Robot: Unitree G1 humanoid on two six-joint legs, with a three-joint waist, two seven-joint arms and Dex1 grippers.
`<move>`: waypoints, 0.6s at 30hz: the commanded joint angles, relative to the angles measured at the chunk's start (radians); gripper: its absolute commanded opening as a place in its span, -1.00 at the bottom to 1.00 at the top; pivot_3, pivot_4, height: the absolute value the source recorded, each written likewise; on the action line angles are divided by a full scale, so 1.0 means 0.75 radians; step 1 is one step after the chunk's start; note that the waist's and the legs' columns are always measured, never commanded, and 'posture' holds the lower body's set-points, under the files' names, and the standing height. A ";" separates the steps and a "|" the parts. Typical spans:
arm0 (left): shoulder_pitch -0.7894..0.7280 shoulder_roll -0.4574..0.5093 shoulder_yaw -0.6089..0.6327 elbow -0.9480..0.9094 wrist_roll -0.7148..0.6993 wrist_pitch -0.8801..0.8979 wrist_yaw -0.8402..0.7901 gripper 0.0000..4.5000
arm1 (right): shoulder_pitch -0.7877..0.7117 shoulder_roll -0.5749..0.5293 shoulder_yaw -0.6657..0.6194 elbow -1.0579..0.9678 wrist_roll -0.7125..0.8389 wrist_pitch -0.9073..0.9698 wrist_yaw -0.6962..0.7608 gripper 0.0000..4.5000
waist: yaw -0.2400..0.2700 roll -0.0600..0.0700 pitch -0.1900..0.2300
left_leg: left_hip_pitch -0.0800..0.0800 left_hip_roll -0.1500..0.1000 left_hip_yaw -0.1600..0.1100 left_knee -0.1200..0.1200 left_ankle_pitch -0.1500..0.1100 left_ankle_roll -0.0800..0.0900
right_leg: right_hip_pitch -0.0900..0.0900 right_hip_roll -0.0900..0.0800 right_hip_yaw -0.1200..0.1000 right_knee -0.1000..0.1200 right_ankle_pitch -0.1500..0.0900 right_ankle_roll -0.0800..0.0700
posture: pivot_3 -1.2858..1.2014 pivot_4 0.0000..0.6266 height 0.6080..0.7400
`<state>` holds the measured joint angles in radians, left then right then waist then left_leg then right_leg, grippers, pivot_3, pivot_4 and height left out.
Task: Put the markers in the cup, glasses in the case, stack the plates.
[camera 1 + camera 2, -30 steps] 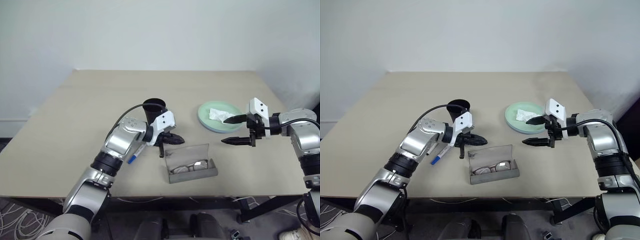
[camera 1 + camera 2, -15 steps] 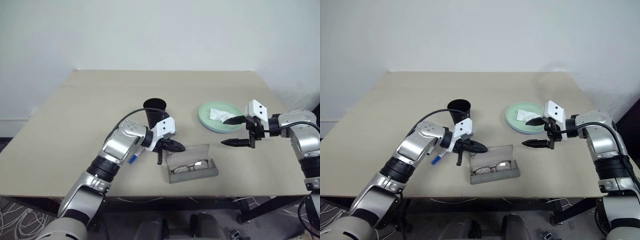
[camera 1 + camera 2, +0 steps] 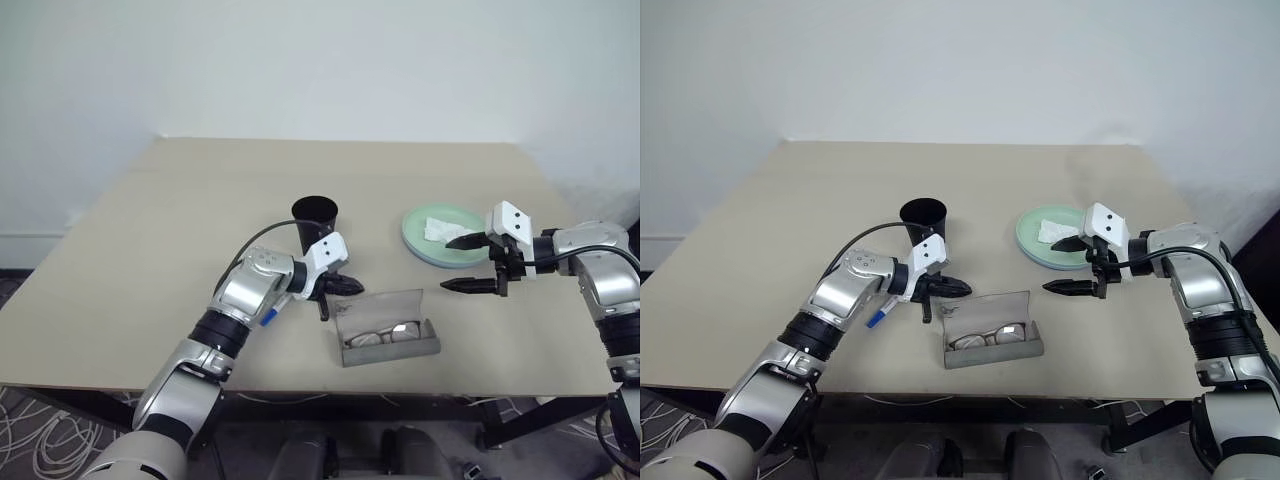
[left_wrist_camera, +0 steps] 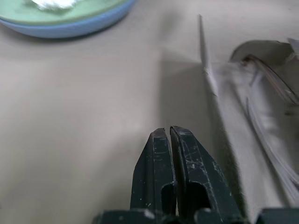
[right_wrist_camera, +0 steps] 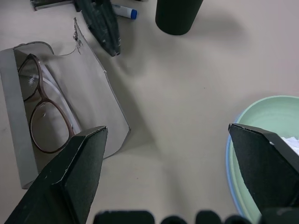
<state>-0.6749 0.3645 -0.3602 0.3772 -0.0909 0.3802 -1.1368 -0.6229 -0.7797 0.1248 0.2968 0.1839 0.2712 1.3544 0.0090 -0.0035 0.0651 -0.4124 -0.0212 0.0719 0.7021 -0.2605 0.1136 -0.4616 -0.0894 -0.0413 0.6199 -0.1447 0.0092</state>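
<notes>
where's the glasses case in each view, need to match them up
Left eye view: the case lies open, front of centre, glasses inside.
Right eye view: the same, front centre.
Left wrist view: its raised lid and grey body beside the shut left gripper.
Right wrist view: open beside one finger.
Shared landmark: the stacked plates.

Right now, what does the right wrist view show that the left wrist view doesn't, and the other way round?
Right wrist view: the black cup, the blue-capped marker, the round lenses of the glasses, and the left gripper by the lid.
Left wrist view: the left gripper's fingers pressed shut, seen close up over bare table.
Both: the open case with its opaque grey lid, and the green plate stacked on the blue plate with tissue.
</notes>
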 commanded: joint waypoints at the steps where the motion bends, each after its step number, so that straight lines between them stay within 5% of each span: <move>1: 0.008 0.000 0.003 -0.123 -0.042 0.017 -0.055 -0.99 | -0.028 -0.008 -0.021 -0.031 0.006 -0.012 -0.009 1.00 | 0.000 0.000 0.000 | 0.000 0.000 0.000 0.000 0.000 0.000 | 0.000 0.000 0.000 0.000 0.000 0.000 | 0.03 -1.00 0.98; 18: 0.126 0.074 -0.060 -0.407 -0.096 0.158 -0.173 -0.99 | -0.044 -0.002 -0.011 -0.020 0.001 -0.020 -0.029 1.00 | 0.000 0.000 0.000 | 0.000 0.000 0.001 0.000 0.000 0.000 | 0.000 0.000 0.000 -0.001 0.000 0.000 | 0.03 -1.00 0.98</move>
<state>-0.5751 0.4158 -0.4048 0.1110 -0.1524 0.4997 -1.2653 -0.6245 -0.7771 0.1347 0.2972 0.1832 0.2684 1.3404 0.0088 -0.0034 0.0651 -0.4124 -0.0211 0.0723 0.7022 -0.2604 0.1137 -0.4614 -0.0894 -0.0416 0.6195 -0.1449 0.0091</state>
